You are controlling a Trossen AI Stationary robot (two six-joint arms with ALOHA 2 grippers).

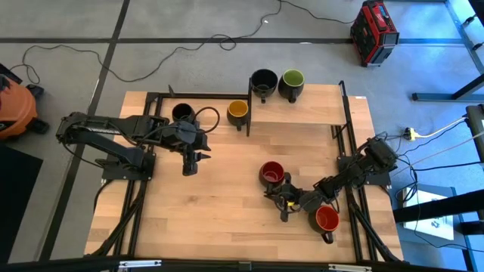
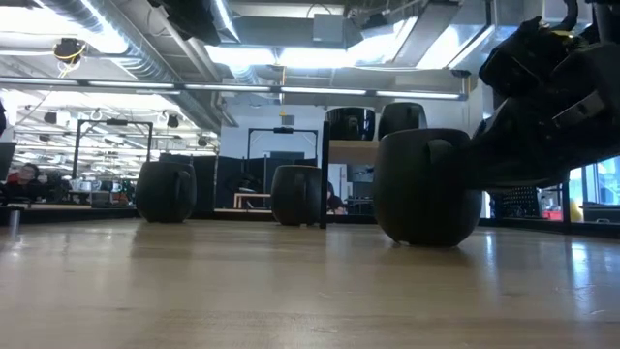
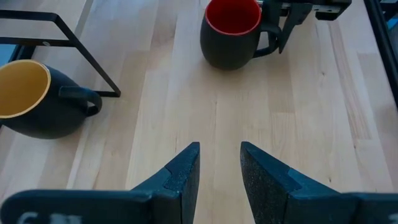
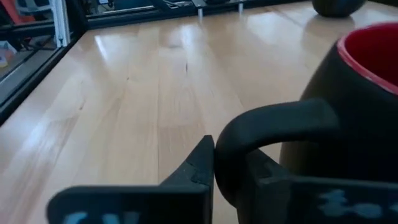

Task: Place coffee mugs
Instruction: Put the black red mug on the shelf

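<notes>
A red-lined mug [image 1: 271, 174] [image 3: 231, 32] stands upright on its base mid-table. My right gripper [image 1: 283, 193] [image 4: 230, 180] is at its handle, shut on it. My left gripper [image 1: 190, 168] [image 3: 219, 168] hovers open over bare wood left of centre and touches nothing. A yellow-lined mug [image 1: 237, 111] [image 3: 25, 96] and a black mug [image 1: 181, 113] stand on the table near the far edge. A black mug [image 1: 263, 81] and a green-lined mug [image 1: 292, 83] stand on a raised shelf. An orange-red-lined mug [image 1: 327, 219] stands by my right arm. My right gripper pinches the red-lined mug's handle [image 4: 273, 121] between its two fingers [image 4: 199, 165], one on each side of the loop. The fingers come in about level from the table's near right. The mug stays upright with its base on the table [image 2: 426, 237].
The wooden shelf [image 1: 302, 109] on a dark metal frame takes up the far right of the table, with the yellow-lined mug beside its left post. Frame rails run along the table's left and right edges. Open wood lies across the middle and near left [image 1: 204, 219].
</notes>
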